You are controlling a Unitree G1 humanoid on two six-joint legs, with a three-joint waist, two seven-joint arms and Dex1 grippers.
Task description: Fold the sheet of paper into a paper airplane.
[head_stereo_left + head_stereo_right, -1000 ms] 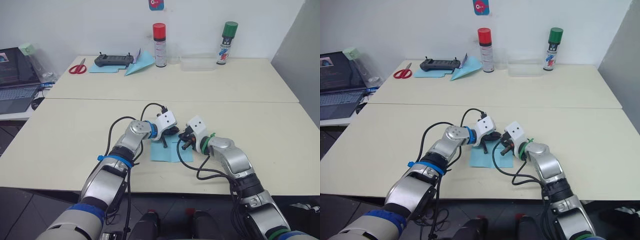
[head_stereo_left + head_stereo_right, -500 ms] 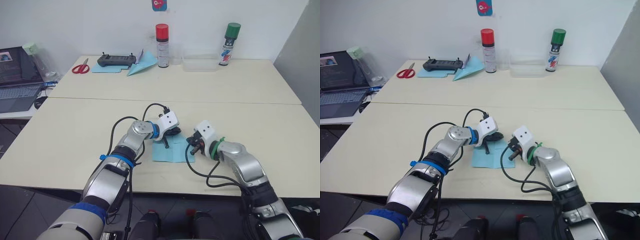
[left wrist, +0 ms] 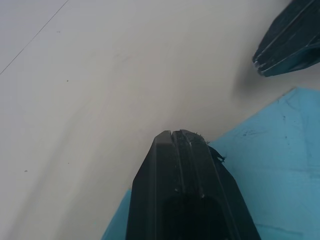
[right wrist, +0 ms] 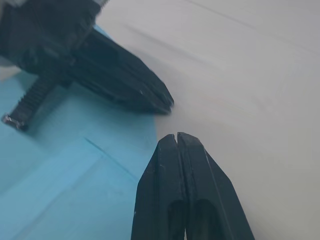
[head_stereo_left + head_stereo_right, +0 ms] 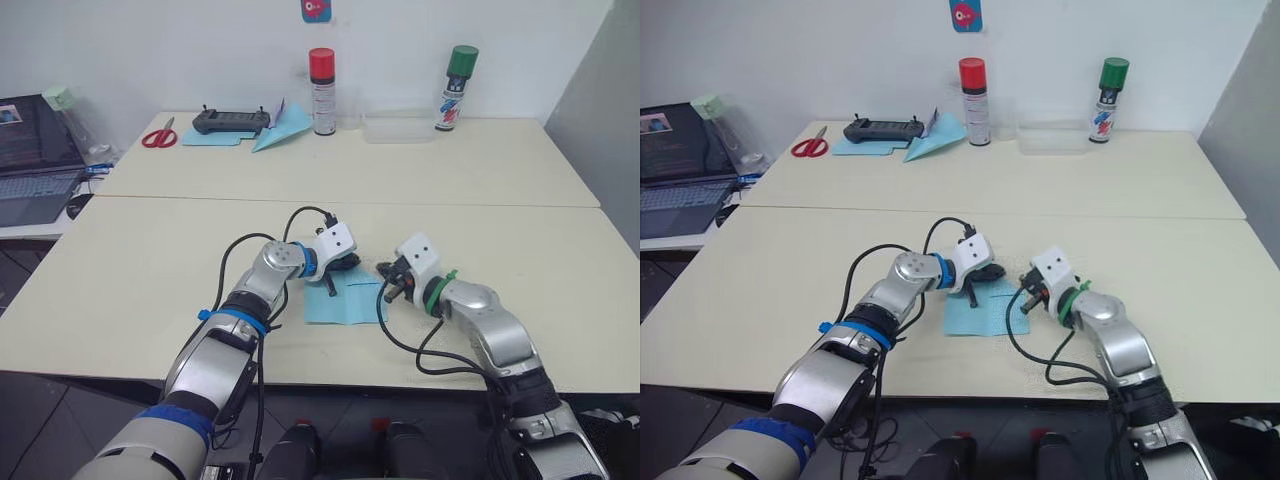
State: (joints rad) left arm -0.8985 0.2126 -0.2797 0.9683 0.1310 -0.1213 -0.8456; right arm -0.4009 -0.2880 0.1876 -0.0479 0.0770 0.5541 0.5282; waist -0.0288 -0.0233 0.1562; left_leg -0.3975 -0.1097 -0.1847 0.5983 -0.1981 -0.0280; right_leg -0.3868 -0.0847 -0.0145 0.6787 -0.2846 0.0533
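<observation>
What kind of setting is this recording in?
Probably an office or lab workspace: pale tables against a white wall, an open laptop at the side, a handheld controller and scissors by spray cans.

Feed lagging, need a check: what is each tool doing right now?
Left tool: closed, holding nothing, tip at the far edge of the blue paper.
Right tool: closed, holding nothing, at the paper's right edge.
</observation>
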